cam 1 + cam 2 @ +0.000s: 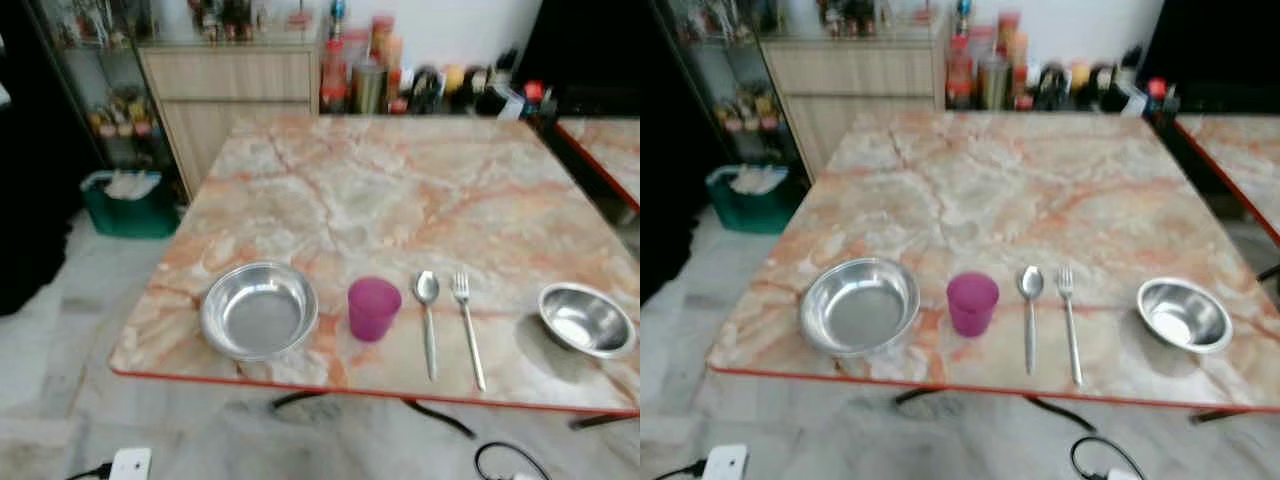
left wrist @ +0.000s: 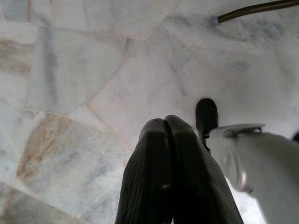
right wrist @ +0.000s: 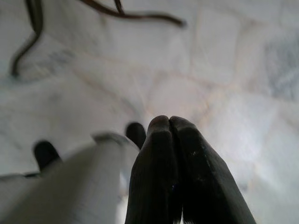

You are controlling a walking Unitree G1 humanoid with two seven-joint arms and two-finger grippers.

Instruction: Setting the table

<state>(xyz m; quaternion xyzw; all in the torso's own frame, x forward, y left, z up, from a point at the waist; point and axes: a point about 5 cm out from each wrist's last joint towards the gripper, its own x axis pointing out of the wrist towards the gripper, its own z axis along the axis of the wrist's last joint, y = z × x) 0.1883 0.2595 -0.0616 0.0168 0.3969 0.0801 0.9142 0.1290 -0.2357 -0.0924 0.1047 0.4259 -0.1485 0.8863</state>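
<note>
Both arms are moving: left gripper (image 2: 164, 122) & right gripper (image 3: 169, 121) pressed closed, empty, over floor. On marble table (image 1: 400, 180): big bowl (image 1: 259, 310), pink cup (image 1: 373, 307), spoon (image 1: 428, 322), fork (image 1: 467, 326), small bowl (image 1: 586, 319) along near edge. Best approach: step close, reach cup from above, keep clear of spoon.

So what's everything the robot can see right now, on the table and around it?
Table: one, orange-veined marble with a red edge, centre.
Large bowl: one, silver, near edge, left.
Cup: one, magenta, right of the large bowl.
Spoon: one, silver, right of the cup.
Fork: one, silver, beside the spoon.
Small bowl: one, silver, far right.
Cabinet: one, light wood, behind the table.
Bottles and jars: several, mixed colours, past the far edge.
Bin: one, green, floor, left.
Left gripper: black fingers shut, over the floor.
Right gripper: black fingers shut, over the floor.
</note>
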